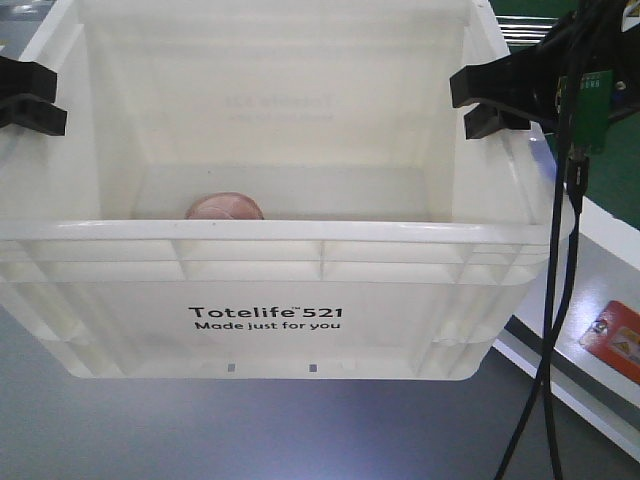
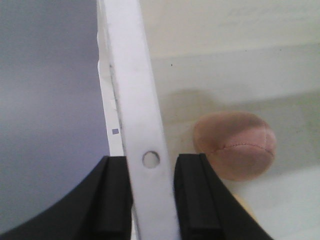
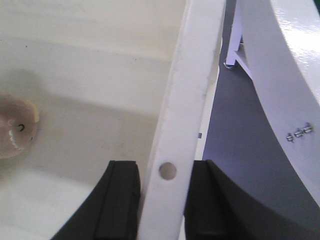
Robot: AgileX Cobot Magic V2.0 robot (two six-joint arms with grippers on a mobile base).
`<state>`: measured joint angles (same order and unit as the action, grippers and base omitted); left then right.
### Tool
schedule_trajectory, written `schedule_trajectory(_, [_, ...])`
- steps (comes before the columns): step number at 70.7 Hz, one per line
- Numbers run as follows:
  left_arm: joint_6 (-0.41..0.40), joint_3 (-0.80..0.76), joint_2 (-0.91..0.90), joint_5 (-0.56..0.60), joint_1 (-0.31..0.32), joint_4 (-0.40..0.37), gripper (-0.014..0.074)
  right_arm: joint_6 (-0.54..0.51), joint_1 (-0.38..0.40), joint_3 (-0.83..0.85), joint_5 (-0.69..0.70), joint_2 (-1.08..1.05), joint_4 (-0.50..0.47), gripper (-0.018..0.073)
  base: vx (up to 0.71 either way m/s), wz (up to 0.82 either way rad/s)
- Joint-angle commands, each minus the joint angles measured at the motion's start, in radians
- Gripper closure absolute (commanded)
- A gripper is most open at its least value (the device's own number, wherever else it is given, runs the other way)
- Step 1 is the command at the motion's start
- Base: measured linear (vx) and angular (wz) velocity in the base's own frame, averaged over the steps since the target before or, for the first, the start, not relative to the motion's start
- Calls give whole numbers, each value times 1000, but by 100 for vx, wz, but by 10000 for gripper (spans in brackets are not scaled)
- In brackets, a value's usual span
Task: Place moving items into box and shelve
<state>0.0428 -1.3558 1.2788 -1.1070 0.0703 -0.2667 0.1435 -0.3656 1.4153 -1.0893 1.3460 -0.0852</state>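
Observation:
The box (image 1: 265, 318) is a big white crate printed "Totelife 521"; it fills the front view. One of the moving items (image 1: 225, 207), a rounded brownish-pink lump, lies on its floor near the front wall. My left gripper (image 1: 30, 97) is shut on the left rim (image 2: 135, 100), one finger inside the wall and one outside. In the left wrist view the lump (image 2: 235, 145) lies just right of the left gripper (image 2: 152, 162). The right gripper (image 1: 490, 100) is shut on the right rim (image 3: 192, 85) in the same way. In the right wrist view the right gripper (image 3: 165, 170) sits by a rim hole, with the lump (image 3: 15, 127) at the far left.
A white curved frame (image 3: 280, 75) stands close outside the box's right wall. Black cables (image 1: 555, 330) hang from the right arm. A white ledge with a red label (image 1: 615, 340) runs along the right, over grey floor (image 1: 300, 430).

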Motion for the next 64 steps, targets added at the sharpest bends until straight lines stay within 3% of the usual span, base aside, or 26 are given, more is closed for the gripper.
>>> schedule_trajectory(1, [24,-48,-41,104,5,-43,613,-27,2,43,117,-43,-18,571,-9,45])
schedule_trajectory(64, [24,-48,-41,104,5,-43,613,-27,2,43,98,-43,-18,571,-6,58])
